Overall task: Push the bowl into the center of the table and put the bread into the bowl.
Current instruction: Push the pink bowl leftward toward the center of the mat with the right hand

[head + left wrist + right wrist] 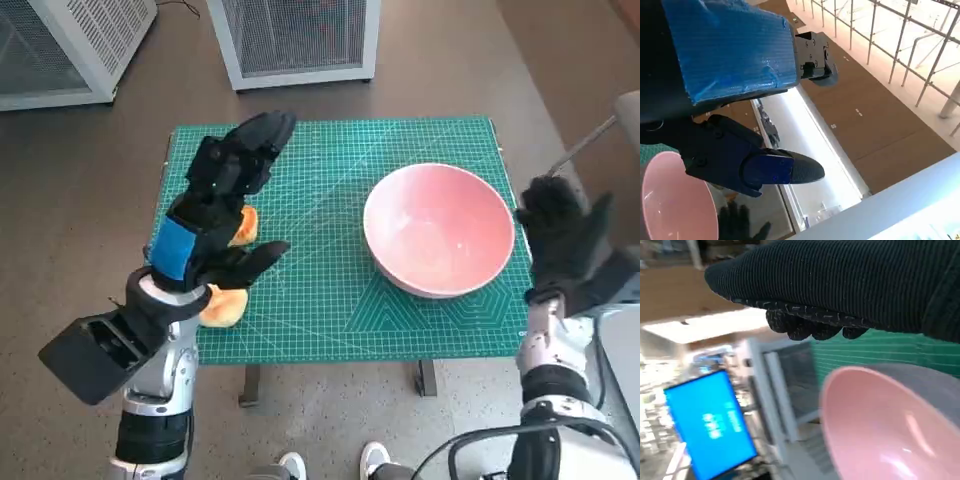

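In the head view the pink bowl [440, 230] sits right of centre on the green bench [330, 300]. The right robot hand [562, 238], fingers spread and empty, stands just beside its right rim, nearer than the left robot hand [222, 205]. That one hovers open over the bread [228, 300] at the frame's left. Free mat lies leftward for the push.

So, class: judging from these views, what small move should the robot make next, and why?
Probably press the right hand against the pink bowl and push it toward the mat's middle. The bowl sits right of centre, empty; that hand hovers open just beside its rim, while the bread lies under the left hand.
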Motion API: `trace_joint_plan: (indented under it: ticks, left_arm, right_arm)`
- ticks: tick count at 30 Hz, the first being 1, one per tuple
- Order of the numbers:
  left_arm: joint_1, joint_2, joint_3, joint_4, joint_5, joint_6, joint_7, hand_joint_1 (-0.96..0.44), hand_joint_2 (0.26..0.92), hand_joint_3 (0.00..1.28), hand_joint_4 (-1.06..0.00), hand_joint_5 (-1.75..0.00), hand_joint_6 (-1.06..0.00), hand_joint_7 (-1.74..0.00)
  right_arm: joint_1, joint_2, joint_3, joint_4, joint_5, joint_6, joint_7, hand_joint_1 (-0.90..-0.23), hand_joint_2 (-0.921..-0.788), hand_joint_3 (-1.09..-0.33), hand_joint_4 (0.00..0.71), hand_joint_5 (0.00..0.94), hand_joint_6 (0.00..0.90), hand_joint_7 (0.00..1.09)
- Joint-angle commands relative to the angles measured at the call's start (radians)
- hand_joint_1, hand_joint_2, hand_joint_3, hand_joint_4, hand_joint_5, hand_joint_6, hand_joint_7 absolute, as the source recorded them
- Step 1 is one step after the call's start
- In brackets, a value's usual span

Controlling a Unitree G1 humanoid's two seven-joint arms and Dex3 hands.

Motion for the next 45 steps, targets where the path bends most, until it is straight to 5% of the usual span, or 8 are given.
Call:
trace_joint_plan:
  ticks: [1,10,23,45]
  left_arm:
    - [0.012,0.009,0.007,0.0,-0.007,-0.008,-0.008,-0.6,0.921,0.28,-0.16,-0.05,0.0,-0.53]
    - [0.019,0.017,0.009,-0.01,-0.003,-0.003,-0.008,-0.6,0.921,0.28,-0.16,-0.05,0.0,-0.53]
    - [0.041,0.035,0.022,-0.014,-0.007,-0.008,-0.01,-0.6,0.921,0.3,-0.16,-0.04,0.0,-0.53]
    - [0.077,0.037,0.035,-0.038,0.021,-0.016,0.02,-0.63,0.921,0.29,-0.17,-0.04,0.0,-0.51]
  right_arm:
    - [0.013,0.043,0.015,0.016,-0.025,0.042,-0.018,-0.3,-0.921,-0.583,0.318,0.001,0.175,0.44]
    - [-0.02,0.103,0.017,0.011,-0.023,0.068,-0.01,-0.326,-0.921,-0.561,0.35,0.012,0.194,0.41]
    - [-0.08,0.169,-0.018,0.008,0.017,0.086,0.052,-0.339,-0.921,-0.574,0.362,0.012,0.205,0.42]
    - [-0.121,0.238,0.018,0.022,-0.026,0.112,0.013,-0.314,-0.921,-0.635,0.339,0.007,0.126,0.48]
